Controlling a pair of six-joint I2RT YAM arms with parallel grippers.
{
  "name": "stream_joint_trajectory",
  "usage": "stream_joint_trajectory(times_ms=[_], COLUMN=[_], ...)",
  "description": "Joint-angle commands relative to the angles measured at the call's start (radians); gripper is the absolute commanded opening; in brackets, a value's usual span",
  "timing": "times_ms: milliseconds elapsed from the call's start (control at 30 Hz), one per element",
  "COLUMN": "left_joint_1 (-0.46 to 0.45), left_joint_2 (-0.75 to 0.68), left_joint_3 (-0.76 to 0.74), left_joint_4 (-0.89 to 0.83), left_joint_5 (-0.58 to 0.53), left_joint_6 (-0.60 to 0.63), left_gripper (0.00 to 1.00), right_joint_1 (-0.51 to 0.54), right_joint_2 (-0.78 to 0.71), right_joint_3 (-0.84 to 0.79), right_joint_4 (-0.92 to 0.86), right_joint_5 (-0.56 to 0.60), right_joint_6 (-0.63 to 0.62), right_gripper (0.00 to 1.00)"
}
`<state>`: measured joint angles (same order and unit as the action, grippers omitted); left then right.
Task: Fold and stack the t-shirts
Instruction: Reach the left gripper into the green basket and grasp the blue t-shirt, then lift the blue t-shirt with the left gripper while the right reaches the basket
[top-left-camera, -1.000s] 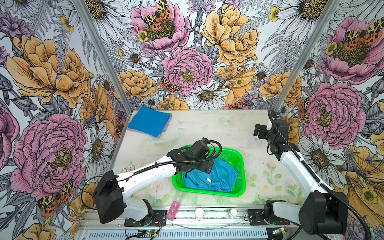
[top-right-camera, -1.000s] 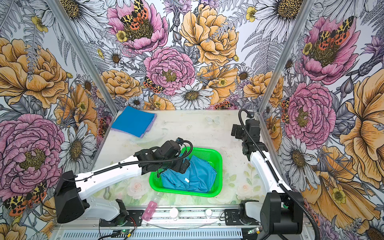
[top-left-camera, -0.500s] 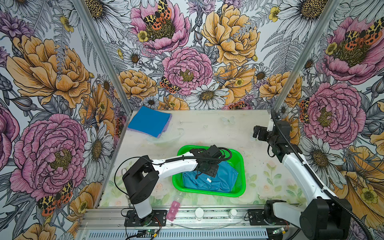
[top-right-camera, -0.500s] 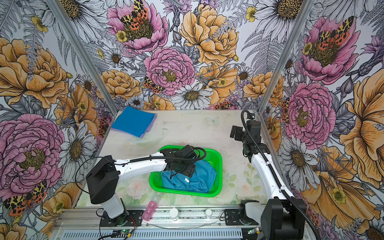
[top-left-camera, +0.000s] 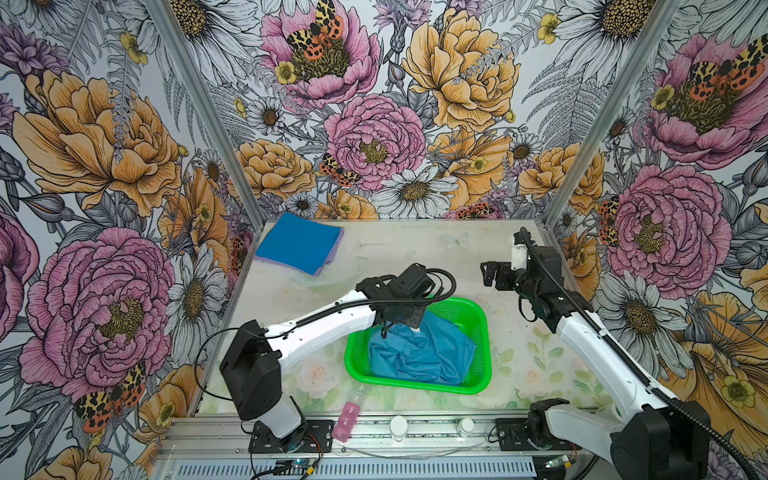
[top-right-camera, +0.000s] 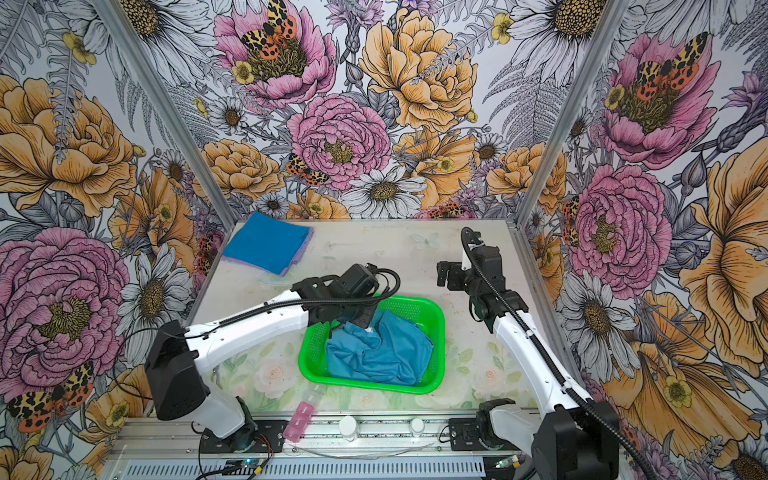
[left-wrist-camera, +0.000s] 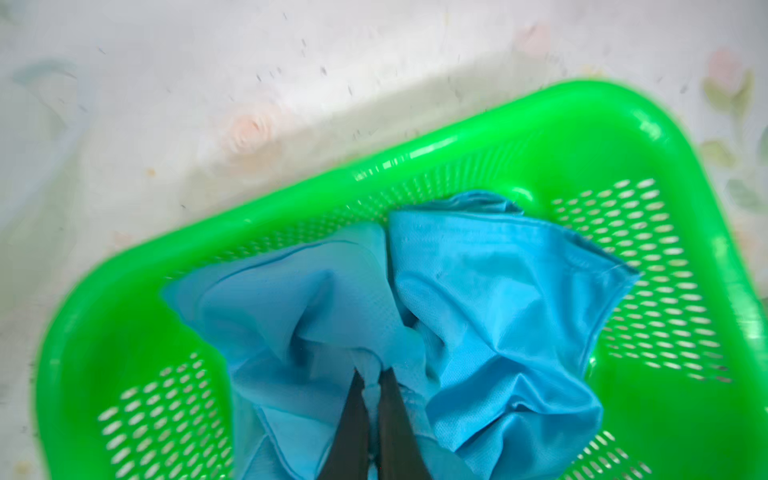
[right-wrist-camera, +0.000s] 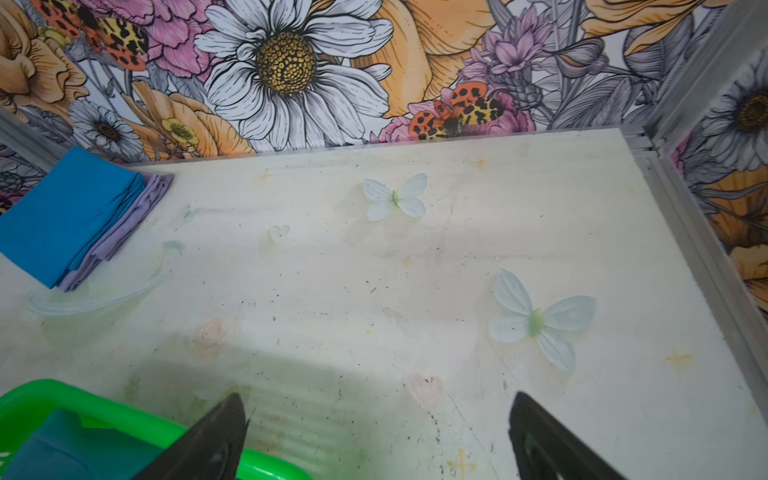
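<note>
Teal shirt (top-left-camera: 424, 353) sits crumpled in the green basket (top-left-camera: 415, 384), pinched by the left gripper (left-wrist-camera: 371, 376), while the right gripper (right-wrist-camera: 378, 401) hangs spread wide near the basket; next it likely needs lifting out to fold.

Teal t-shirt (top-left-camera: 419, 353) crumpled in basket (top-left-camera: 482, 345); blue t-shirt (top-left-camera: 297, 245) folded atop probably-folded lavender t-shirt (right-wrist-camera: 120, 232).

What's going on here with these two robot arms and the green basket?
The left hand is shut on the crumpled teal-blue cloth t-shirt lying in the green plastic mesh basket, apparently to lift it out. The right hand hangs open above the table, holding nothing. At the far left corner, a folded deep blue t-shirt sits on a folded lavender t-shirt.
</note>
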<state>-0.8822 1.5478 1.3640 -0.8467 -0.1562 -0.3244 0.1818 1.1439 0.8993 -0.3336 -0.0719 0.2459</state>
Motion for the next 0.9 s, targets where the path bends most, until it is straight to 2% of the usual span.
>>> stream_joint_trajectory(times_ms=[0,67,167,367,533,667,767,867], left_joint_1=[0.127,0.226,0.390,0.678,0.768,0.847,0.953,1.034], left_joint_2=[-0.147,-0.220,-0.293,-0.316,-0.269,-0.236,-0.165,-0.103], left_joint_3=[0.075,0.119,0.220,0.509,0.745,0.869,1.020,1.112], left_joint_4=[-0.050,-0.067,-0.109,-0.163,-0.149,-0.093,-0.088,-0.079], left_joint_5=[0.133,0.226,0.431,0.666,0.662,0.660,0.661,0.714], left_joint_6=[0.103,0.127,0.177,0.201,0.161,0.118,0.050,-0.021], left_gripper=[0.00,0.00,0.00,0.00,0.00,0.00,0.00,0.00], right_joint_1=[0.084,0.138,0.171,0.173,0.173,0.179,0.186,0.195], right_joint_2=[0.019,0.024,0.015,0.025,0.097,0.138,0.161,0.180], right_joint_3=[-0.014,-0.031,-0.056,-0.074,-0.075,-0.077,-0.084,-0.091], right_joint_4=[-0.027,-0.032,-0.046,-0.077,-0.100,-0.114,-0.126,-0.136], right_joint_5=[-0.003,0.051,0.114,0.117,0.075,0.015,-0.007,-0.020], right_joint_6=[0.035,0.051,0.080,0.105,0.111,0.103,0.092,0.083], right_gripper=[0.99,0.99,1.00,0.99,1.00,1.00,0.99,1.00])
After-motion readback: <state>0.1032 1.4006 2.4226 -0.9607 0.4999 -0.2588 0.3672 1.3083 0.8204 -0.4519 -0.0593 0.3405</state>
